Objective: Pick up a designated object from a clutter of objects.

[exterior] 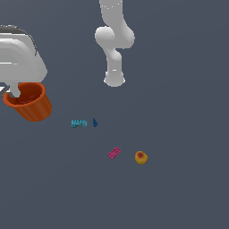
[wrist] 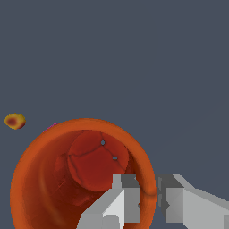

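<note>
The orange-red cup (exterior: 30, 103) hangs tilted in my gripper (exterior: 13, 91) at the exterior view's left, lifted off the floor. In the wrist view I look into the cup (wrist: 49, 179); my gripper (wrist: 150, 197) is shut on its thick rim, one finger (wrist: 118, 201) inside and the other finger (wrist: 183, 203) outside. The rest of the clutter lies on the floor: a teal brick (exterior: 78, 123), a small dark blue piece (exterior: 95, 122), a pink flat brick (exterior: 114, 153) and a yellow-orange round fruit (exterior: 141, 157), which also shows in the wrist view (wrist: 15, 121).
The arm's white base and links (exterior: 114, 53) stand at the back centre of the dark grey floor (exterior: 179, 134). A sliver of the pink brick (wrist: 53, 126) peeks past the cup's rim in the wrist view.
</note>
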Robot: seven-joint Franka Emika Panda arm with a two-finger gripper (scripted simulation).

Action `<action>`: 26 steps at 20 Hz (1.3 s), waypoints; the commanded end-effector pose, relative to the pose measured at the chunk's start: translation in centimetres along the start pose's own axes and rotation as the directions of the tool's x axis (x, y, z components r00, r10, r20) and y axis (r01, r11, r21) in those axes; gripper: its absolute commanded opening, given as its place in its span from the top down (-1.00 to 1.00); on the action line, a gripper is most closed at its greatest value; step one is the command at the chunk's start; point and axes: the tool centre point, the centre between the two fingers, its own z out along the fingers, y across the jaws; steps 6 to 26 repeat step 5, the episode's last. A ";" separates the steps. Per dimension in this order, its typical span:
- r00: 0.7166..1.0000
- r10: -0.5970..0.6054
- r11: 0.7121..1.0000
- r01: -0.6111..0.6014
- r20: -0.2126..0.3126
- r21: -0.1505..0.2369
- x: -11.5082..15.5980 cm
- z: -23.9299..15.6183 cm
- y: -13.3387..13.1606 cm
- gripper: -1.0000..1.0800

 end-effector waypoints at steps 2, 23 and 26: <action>1.000 0.000 1.000 0.000 -0.002 -0.001 0.1 -0.3 0.3 1.00; 1.000 0.000 1.000 0.000 -0.002 -0.001 0.2 -0.4 0.3 1.00; 1.000 0.000 1.000 0.000 -0.002 -0.001 0.2 -0.4 0.3 1.00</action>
